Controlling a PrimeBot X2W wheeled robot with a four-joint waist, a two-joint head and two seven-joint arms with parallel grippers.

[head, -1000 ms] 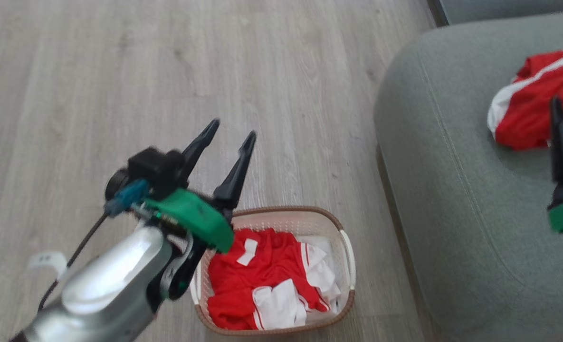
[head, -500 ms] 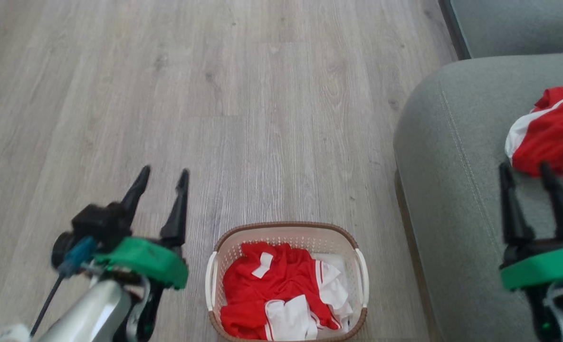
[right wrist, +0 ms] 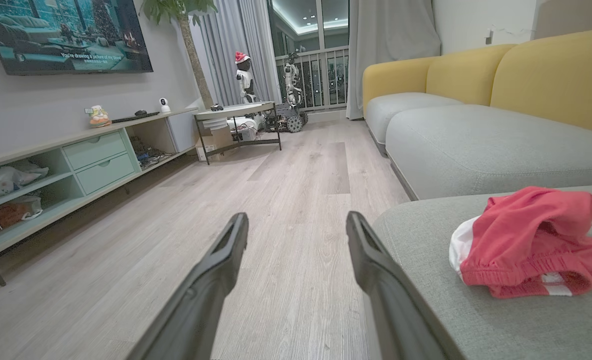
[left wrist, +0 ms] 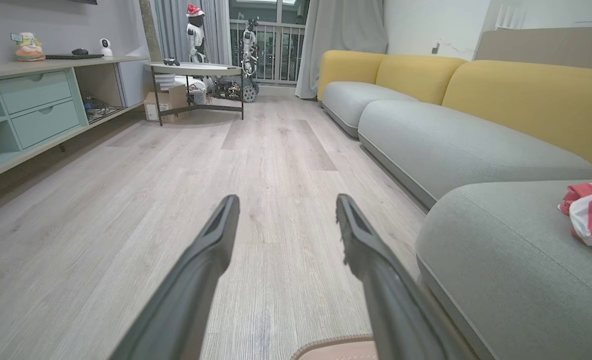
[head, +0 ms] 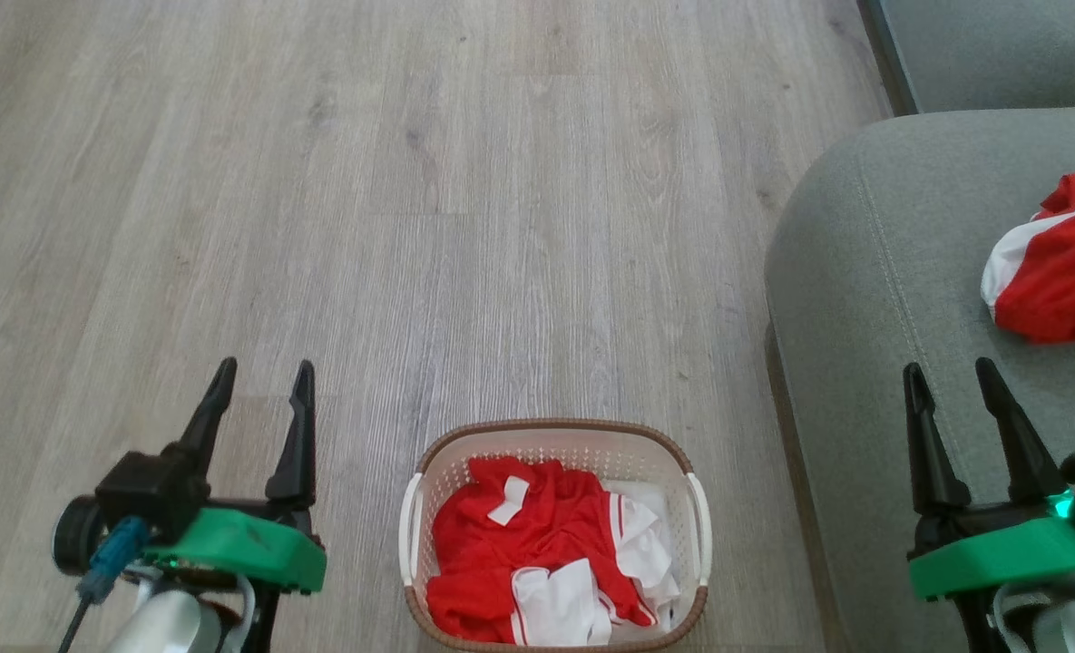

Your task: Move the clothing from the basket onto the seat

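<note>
Clothing (head: 546, 535), crumpled red with white panels, fills the basket (head: 555, 424); left gripper (head: 265, 365) and right gripper (head: 947, 365) both spread wide, holding nothing

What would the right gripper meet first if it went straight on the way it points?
Probably nothing near: the right gripper points along open floor, skirting the seat, with the clothing off to its side; depth unclear.

Before you: floor (head: 501, 227), matt grey wood-grain planks; basket (head: 546, 443), smooth perforated cream plastic with a brown woven-look rim; clothing (head: 546, 535), thin red-and-white cloth, softly creased; seat (head: 864, 363), matt grey-green woven fabric with a stitched seam. Your left gripper (head: 265, 363) and right gripper (head: 947, 365) carry matt black jaws on smooth green plastic mounts (head: 238, 549).
</note>
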